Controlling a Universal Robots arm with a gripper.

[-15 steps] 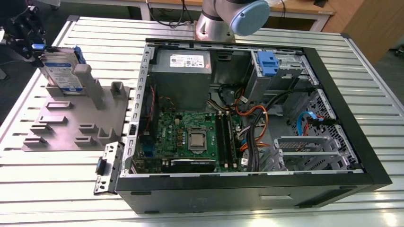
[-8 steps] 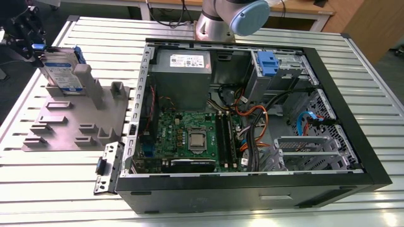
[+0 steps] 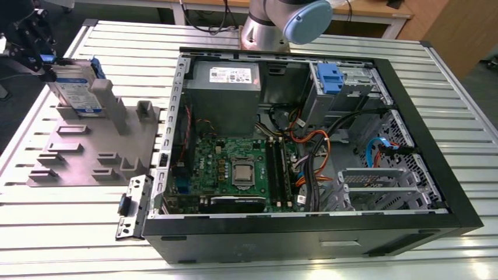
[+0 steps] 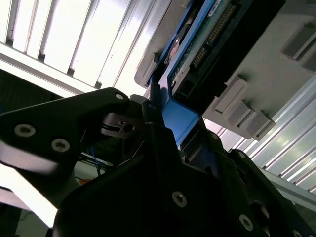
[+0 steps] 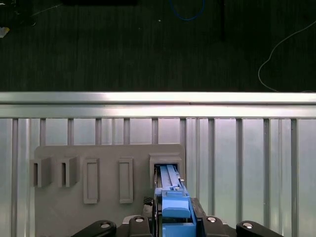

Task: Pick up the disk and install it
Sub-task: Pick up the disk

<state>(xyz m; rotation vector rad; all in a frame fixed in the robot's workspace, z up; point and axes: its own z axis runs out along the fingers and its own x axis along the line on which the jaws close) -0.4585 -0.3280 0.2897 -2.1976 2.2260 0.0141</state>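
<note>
Slatted table (image 3: 70,233) | disk (image 3: 78,87) upright in grey fixture (image 3: 78,151) | hand (image 3: 39,58) apparently clamped on its blue bracket (image 5: 175,207)

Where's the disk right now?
At the exterior view's far left, the disk stands upright in a slot of the grey fixture plate beside the open computer case, with the gripper closed on its blue bracket.

The disk (image 3: 78,92) was silver-grey, with a white-and-blue label and a blue bracket. The holder plate (image 3: 81,154) was plain grey, the tabletop (image 3: 62,233) striped silver, and the tool (image 5: 174,198) black.
</note>
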